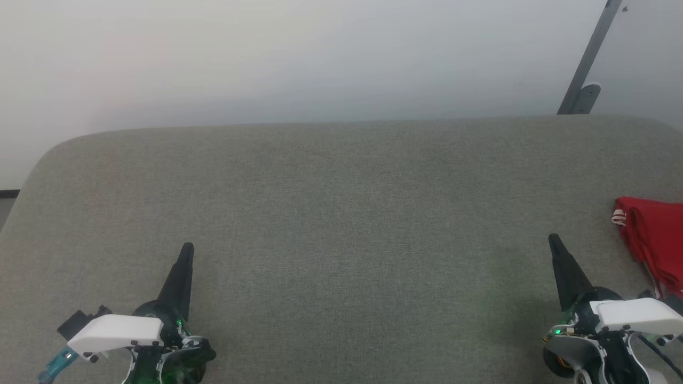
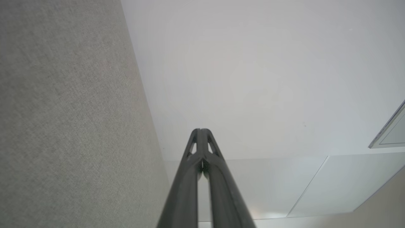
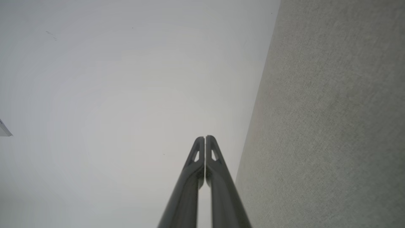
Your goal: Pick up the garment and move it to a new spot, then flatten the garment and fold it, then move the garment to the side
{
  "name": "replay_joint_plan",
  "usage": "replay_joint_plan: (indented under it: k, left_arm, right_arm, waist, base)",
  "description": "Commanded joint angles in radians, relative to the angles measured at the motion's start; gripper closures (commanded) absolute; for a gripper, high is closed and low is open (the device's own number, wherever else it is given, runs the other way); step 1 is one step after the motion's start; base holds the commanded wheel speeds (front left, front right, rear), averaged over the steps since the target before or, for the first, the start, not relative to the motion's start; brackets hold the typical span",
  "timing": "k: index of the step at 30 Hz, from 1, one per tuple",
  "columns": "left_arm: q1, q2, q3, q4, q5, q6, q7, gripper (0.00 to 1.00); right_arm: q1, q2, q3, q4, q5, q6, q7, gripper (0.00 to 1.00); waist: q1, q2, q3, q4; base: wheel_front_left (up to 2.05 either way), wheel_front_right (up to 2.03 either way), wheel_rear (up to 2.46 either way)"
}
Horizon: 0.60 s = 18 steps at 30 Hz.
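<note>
Lying at the far right of the head view is the red cloth garment (image 1: pixel 653 240). It is folded up in compact layers, and the edge of the picture cuts part of it off. A small bit of red-and-white striped trim (image 1: pixel 619 217) shows at its left corner. The garment rests on the big grey woven fabric surface (image 1: pixel 341 213), near its right side.

Just to the left of the garment is the right gripper (image 1: pixel 554 239), with its 2 long dark fingers pointing up the picture. Its tip is near the garment but not touching it. In the right wrist view the 2 fingers of the right gripper (image 3: pixel 205 137) are pressed together at the tips, with nothing between them.

Well apart, at the lower left of the head view, is the left gripper (image 1: pixel 188 248). In the left wrist view the left gripper (image 2: pixel 201 130) also has its 2 fingers closed tight together, and it holds nothing.

Behind the grey surface is a plain white wall (image 1: pixel 267 53). A thin grey metal bar (image 1: pixel 589 56) leans against the wall at the top right.
</note>
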Motion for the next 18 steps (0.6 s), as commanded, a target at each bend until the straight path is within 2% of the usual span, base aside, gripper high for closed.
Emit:
replay_joint_plan:
  k: [1,18]
  left_arm:
    - [-0.011,-0.003,0.004,0.000,0.004,-0.003,0.005,1.00]
    - [-0.011,-0.003,0.004,0.000,0.005,-0.003,0.004,1.00]
  right_arm:
    - [-0.006,0.003,0.000,0.001,0.004,0.000,0.002,1.00]
    - [-0.006,0.003,-0.001,0.001,0.005,0.000,0.002,1.00]
  waist:
    - [0.0000,0.0000,0.000,0.000]
    - [0.0000,0.0000,0.000,0.000]
  base:
    - [0.00,0.00,0.00]
    - [0.00,0.00,0.00]
